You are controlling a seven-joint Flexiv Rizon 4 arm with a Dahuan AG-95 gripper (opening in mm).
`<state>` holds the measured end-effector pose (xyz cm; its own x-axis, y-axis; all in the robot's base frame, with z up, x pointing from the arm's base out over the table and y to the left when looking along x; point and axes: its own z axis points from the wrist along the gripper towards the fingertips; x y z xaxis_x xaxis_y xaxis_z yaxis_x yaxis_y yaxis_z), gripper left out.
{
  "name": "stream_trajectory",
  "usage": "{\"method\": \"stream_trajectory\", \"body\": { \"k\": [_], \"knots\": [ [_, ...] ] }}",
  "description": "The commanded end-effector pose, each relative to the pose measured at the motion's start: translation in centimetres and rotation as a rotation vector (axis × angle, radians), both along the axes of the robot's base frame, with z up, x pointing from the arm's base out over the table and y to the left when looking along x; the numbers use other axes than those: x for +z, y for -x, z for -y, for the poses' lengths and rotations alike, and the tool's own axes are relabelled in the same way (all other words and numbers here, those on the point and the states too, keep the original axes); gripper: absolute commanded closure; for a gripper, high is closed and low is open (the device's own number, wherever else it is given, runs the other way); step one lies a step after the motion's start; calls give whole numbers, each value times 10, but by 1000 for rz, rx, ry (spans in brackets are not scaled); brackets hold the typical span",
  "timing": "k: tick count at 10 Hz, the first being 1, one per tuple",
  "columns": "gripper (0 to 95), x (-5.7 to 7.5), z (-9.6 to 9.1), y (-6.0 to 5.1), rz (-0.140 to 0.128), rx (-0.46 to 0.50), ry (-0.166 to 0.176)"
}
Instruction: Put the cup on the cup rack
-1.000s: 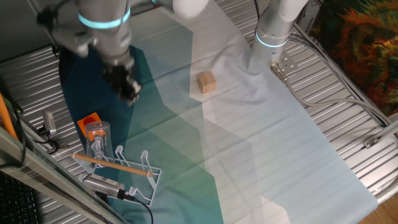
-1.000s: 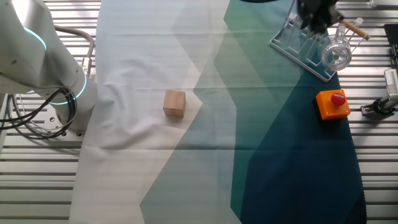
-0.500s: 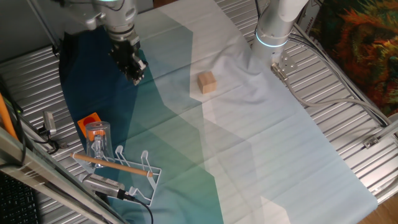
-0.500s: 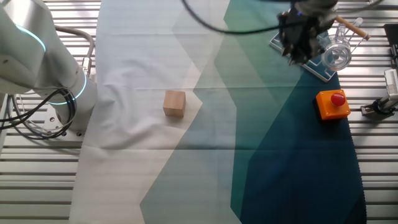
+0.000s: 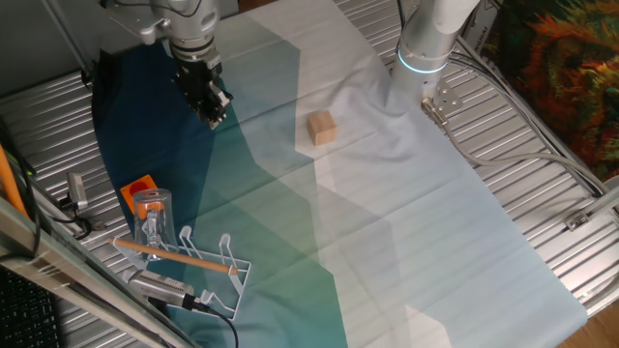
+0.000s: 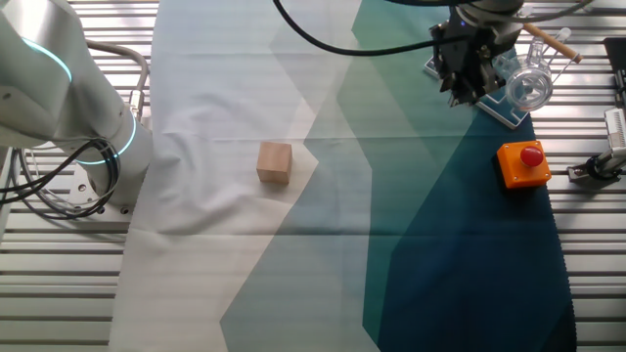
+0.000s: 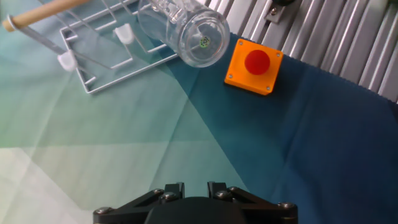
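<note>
A: Since a second ago the gripper (image 5: 215,108) has pulled back from over the cup rack (image 5: 198,263) and come down slightly; it now hangs above the dark blue part of the cloth (image 6: 460,244), with rack and cup out ahead of it. Over the last half second it has hardly shifted.

B: Cup location?

A: The cup (image 7: 185,27) is inverted over a prong at the end of the rack nearest the orange button block (image 7: 252,65). From the hand view its base faces the camera, ahead and slightly left of the fingers. It appears seated, so the task looks done.

B: Jaw state?

A: Cannot tell how far open or closed. The hand view shows the fingertips at the bottom edge, a gap between them; the fixed views are too small to show the gap. Nothing is between the fingers.

B: Handling notes, in case it needs reseating?

A: My judgement: thin clear plastic, very light, smooth and likely slippery, stiff enough but it would flex or crack under a hard squeeze. Take it across the side wall near the middle, with light force, and lift straight off along the prong. The wooden rod (image 7: 42,15) runs close behind it and leaves little room.

B: Other items?

A: The tan cube (image 6: 275,162) sits well off to the hand's side, untouched.
</note>
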<state>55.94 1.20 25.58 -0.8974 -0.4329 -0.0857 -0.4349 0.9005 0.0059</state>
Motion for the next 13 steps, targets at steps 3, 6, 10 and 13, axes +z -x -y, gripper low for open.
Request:
{"method": "stream_trajectory", "body": {
  "k": [3,6,10,13],
  "knots": [
    [760,-6,0,0,1,19,24],
    [760,-6,0,0,-3,52,23],
    [760,-6,0,0,-2,62,13],
    [760,-6,0,0,-1,68,6]
  ]
}}
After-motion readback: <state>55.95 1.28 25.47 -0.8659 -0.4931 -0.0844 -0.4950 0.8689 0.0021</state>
